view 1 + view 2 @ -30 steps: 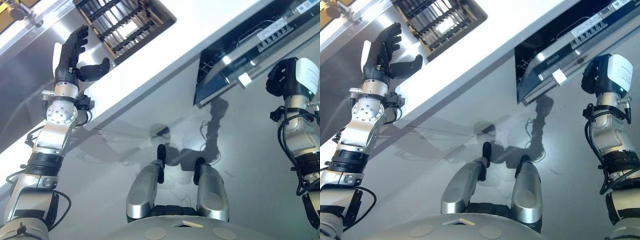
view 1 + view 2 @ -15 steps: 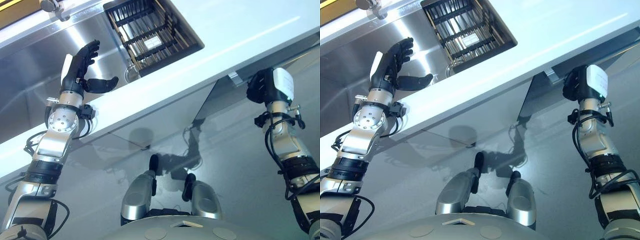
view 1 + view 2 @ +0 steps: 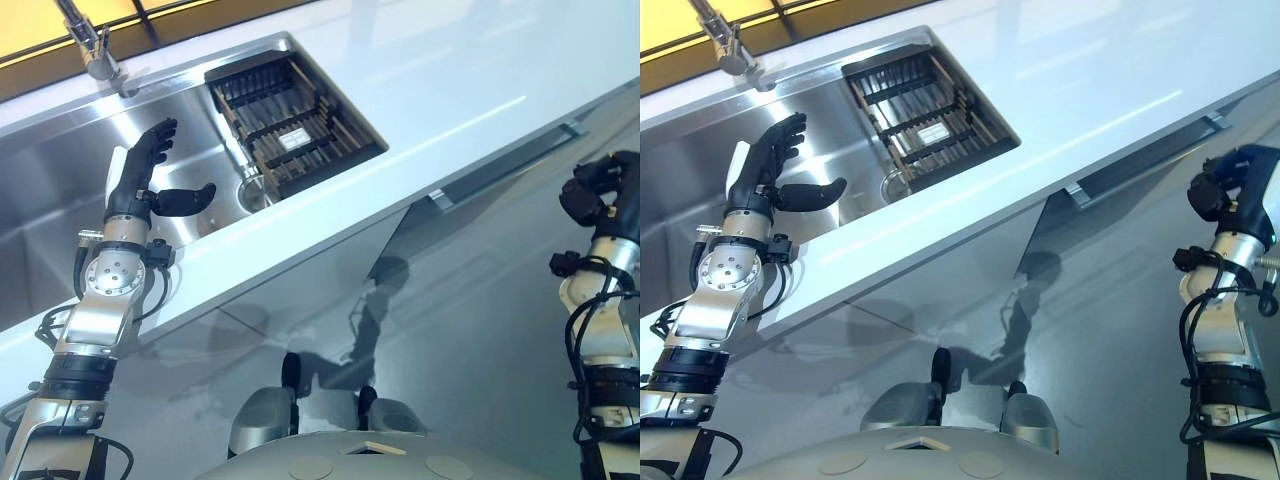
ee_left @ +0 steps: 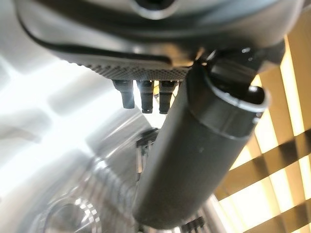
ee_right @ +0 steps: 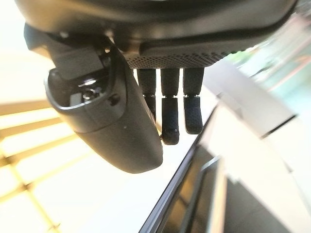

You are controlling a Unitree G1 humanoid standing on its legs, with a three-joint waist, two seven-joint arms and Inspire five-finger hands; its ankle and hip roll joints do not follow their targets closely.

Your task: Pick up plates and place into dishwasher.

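I see no plate. My left hand point(image 3: 140, 188) is raised over the steel sink point(image 3: 50, 200), open, fingers straight and thumb point(image 4: 194, 160) standing out, holding nothing. My right hand point(image 3: 598, 190) hangs in front of the dishwasher's grey door point(image 3: 480, 270), to the right of its bar handle point(image 3: 505, 165) and apart from it. Its fingers point(image 5: 170, 111) are curled in toward the thumb, with nothing in them. The door is shut under the counter edge.
A dark slatted rack point(image 3: 290, 120) sits in the sink's right part, with a round drain point(image 3: 250, 188) beside it. A faucet point(image 3: 90, 45) rises at the sink's back edge. The white countertop point(image 3: 450, 70) runs to the right above the dishwasher.
The camera has tilted, so the sink and counter have slid down into the picture. The dishwasher door is now shut, but stood open earlier. My right hand now shows right of the handle.
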